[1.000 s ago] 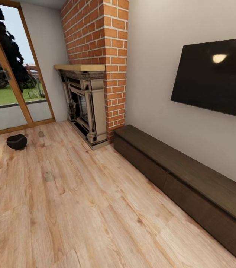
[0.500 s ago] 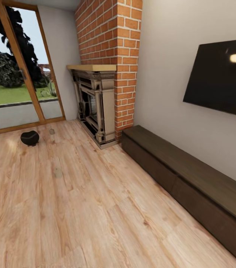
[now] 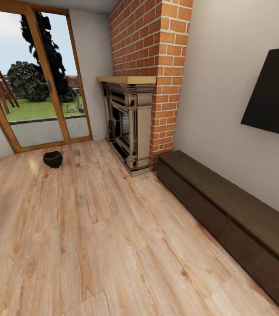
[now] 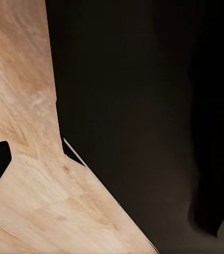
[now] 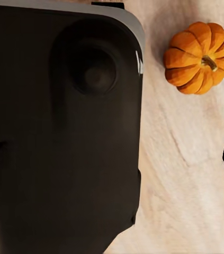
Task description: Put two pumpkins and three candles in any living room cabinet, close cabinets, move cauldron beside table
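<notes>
The black cauldron (image 3: 52,159) sits on the wood floor in front of the glass door. A small pale candle (image 3: 77,152) stands just right of it, and another candle (image 3: 82,200) stands nearer to me on the open floor. The long dark-brown cabinet (image 3: 227,210) runs along the right wall with its fronts shut. In the right wrist view an orange pumpkin (image 5: 199,57) lies on the floor beside my dark base (image 5: 59,132). My right gripper (image 5: 112,156) hangs open with nothing in it. My left gripper (image 4: 112,174) looks open over floor and base, also holding nothing.
A brick chimney with a stone fireplace (image 3: 128,125) stands between the glass door (image 3: 34,83) and the cabinet. A black TV (image 3: 275,98) hangs on the wall above the cabinet. Wood floor (image 3: 91,254) stretches from me to the door.
The whole head view has shifted right, so the camera has turned left; more of the glass door shows and less of the TV. Cauldron and candles stay where they were on the floor.
</notes>
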